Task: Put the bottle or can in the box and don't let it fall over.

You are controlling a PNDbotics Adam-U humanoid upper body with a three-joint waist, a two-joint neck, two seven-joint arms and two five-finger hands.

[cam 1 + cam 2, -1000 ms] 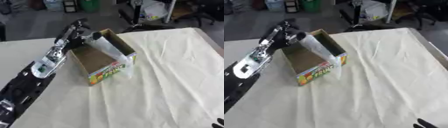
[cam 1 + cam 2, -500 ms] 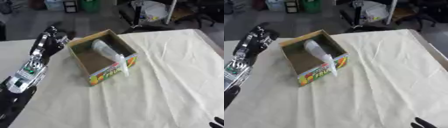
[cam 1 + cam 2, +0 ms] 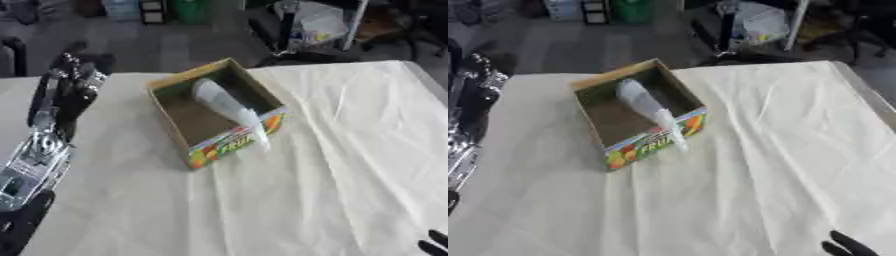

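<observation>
In the left eye view, an open brown cardboard box with a bright fruit print on its near side [image 3: 220, 116] stands on a table draped in a cream cloth [image 3: 332, 165]. A clear plastic bottle [image 3: 229, 112] lies tilted inside the box: its wide base is down in the far part of the box, and its neck leans over the printed near wall, with the tip poking out past the rim. The black and silver left hand [image 3: 72, 80] is to the left of the box, well apart from it, at the end of an arm that comes up from the lower left. Its fingers look relaxed and fairly straight, holding nothing and touching neither box nor bottle. Well to the right of the box, dark fingertips of the right hand [image 3: 434, 243] show at the lower right corner.

In the right eye view, the right hand's fingers point left and slightly up, close together, resting idle and holding nothing. The left hand is cut by the frame's left edge.
</observation>
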